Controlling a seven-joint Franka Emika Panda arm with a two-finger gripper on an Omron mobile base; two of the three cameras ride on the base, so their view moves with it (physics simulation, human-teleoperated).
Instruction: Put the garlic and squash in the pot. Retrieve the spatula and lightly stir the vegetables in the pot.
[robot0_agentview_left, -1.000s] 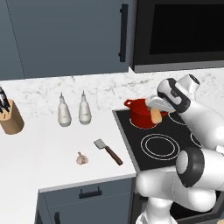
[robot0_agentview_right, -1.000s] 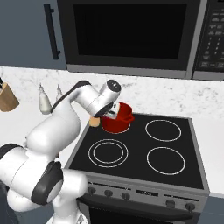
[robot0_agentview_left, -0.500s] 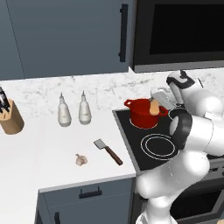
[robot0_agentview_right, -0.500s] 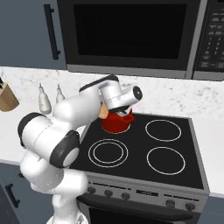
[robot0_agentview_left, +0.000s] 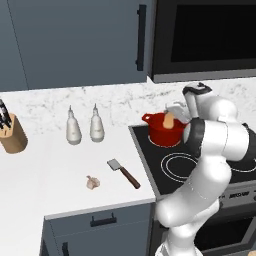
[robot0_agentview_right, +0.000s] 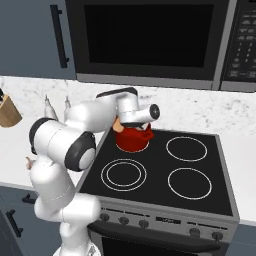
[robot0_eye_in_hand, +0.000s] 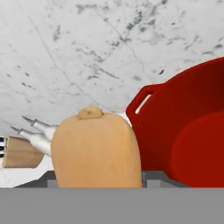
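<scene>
My gripper (robot0_agentview_left: 173, 114) is shut on the tan-orange squash (robot0_agentview_left: 169, 120), which it holds over the rim of the red pot (robot0_agentview_left: 161, 134) on the stove's back left burner. In the hand view the squash (robot0_eye_in_hand: 96, 148) sits close in front, with the pot (robot0_eye_in_hand: 192, 131) and one of its side handles just to its right. The right base view shows the gripper (robot0_agentview_right: 120, 121) above the pot (robot0_agentview_right: 133, 141). The pale garlic (robot0_agentview_left: 92, 182) lies on the white counter. Beside it to the right lies the spatula (robot0_agentview_left: 123, 172), grey blade and brown handle flat on the counter.
Two white bottles (robot0_agentview_left: 73, 127) (robot0_agentview_left: 97, 125) stand at the back of the counter, and a wooden knife block (robot0_agentview_left: 12, 132) is at the far left. The black stove top (robot0_agentview_right: 165, 170) has three free burners. A microwave (robot0_agentview_right: 150, 37) hangs above.
The arm has swung and the hand has turned, carrying the squash slightly up and further over the pot. Garlic and spatula have not moved.
</scene>
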